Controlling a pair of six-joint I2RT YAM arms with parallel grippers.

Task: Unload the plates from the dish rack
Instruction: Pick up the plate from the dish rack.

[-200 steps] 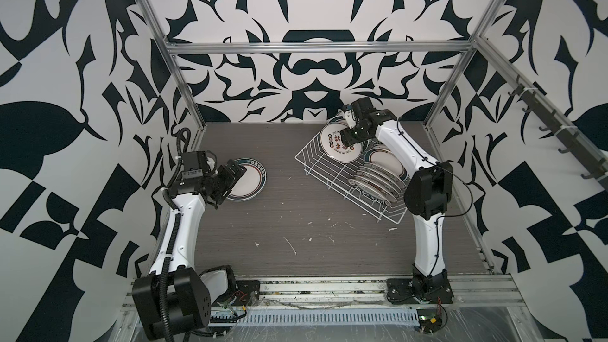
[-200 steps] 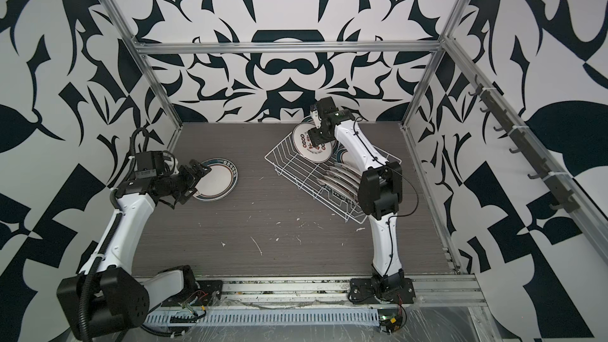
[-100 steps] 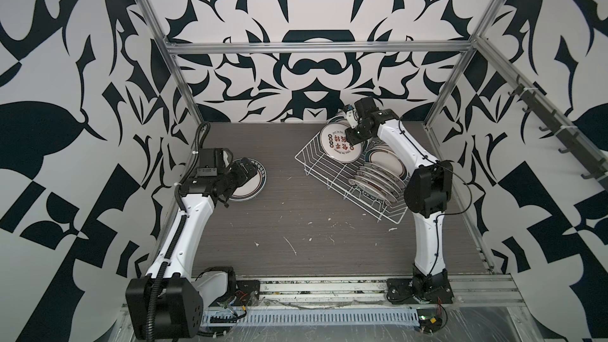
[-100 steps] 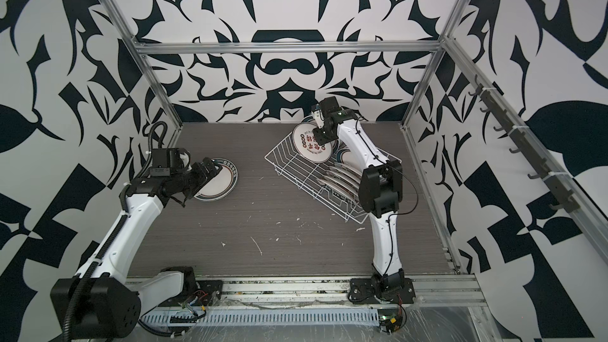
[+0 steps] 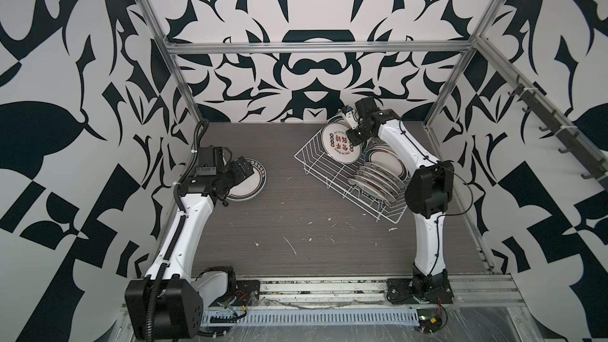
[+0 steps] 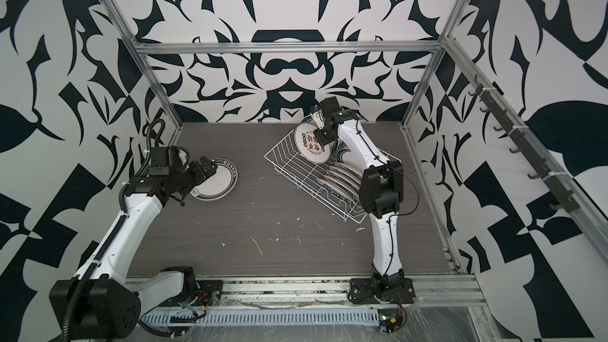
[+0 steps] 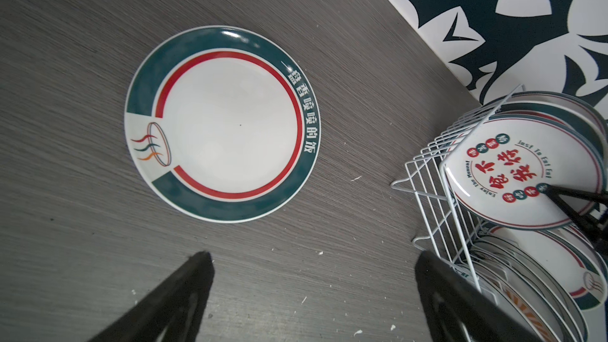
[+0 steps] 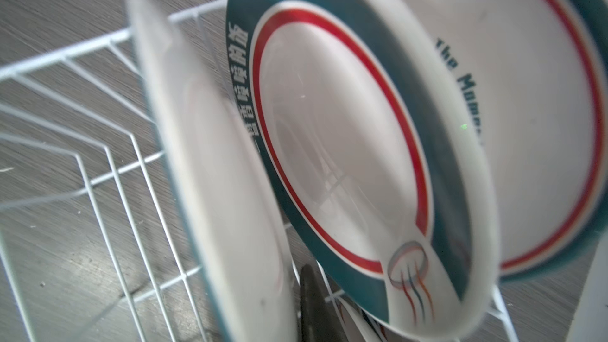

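One bent arm (image 5: pixel 406 148), claw (image 5: pixel 351 136) on plate (image 5: pixel 335 147)

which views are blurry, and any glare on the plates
Right wrist view: the nearest plate is an out-of-focus smear; the green-rimmed plate behind it carries a faint reflection, seemingly of the dish rack. Left wrist view: the plate on the table is sharp, with a small glare on its green rim. Both top views: even light, soft shadows, in focus.
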